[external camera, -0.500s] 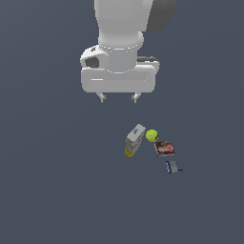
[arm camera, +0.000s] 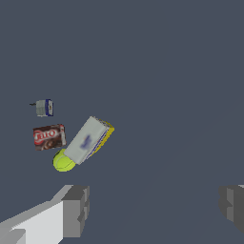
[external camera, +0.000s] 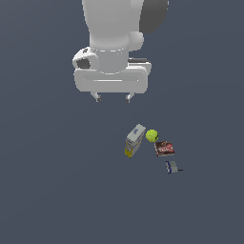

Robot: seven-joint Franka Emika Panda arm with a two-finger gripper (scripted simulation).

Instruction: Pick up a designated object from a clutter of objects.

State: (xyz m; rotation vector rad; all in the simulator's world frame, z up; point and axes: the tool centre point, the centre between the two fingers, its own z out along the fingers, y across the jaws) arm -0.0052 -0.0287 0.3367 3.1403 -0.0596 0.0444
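Note:
The grey-white carton with yellow edges (external camera: 134, 140) lies tilted on the dark floor, also in the wrist view (arm camera: 89, 139). The yellow-green ball (external camera: 152, 136) touches its side and shows in the wrist view (arm camera: 63, 161). The flat dark red packet (external camera: 165, 148) and a tiny grey-blue item (external camera: 172, 167) lie beside them, towards the exterior view's right. My gripper (external camera: 113, 98) hangs open and empty, high above the floor and up-left of the carton in the exterior view. Its fingertips (arm camera: 76, 210) frame the wrist view.
The dark grey floor (external camera: 57, 190) stretches around the small group. The red packet (arm camera: 48, 137) and the grey-blue item (arm camera: 44, 107) also show in the wrist view. No other objects or edges are in view.
The arm has shifted slightly; the gripper stays open and high above the group. The objects have not moved.

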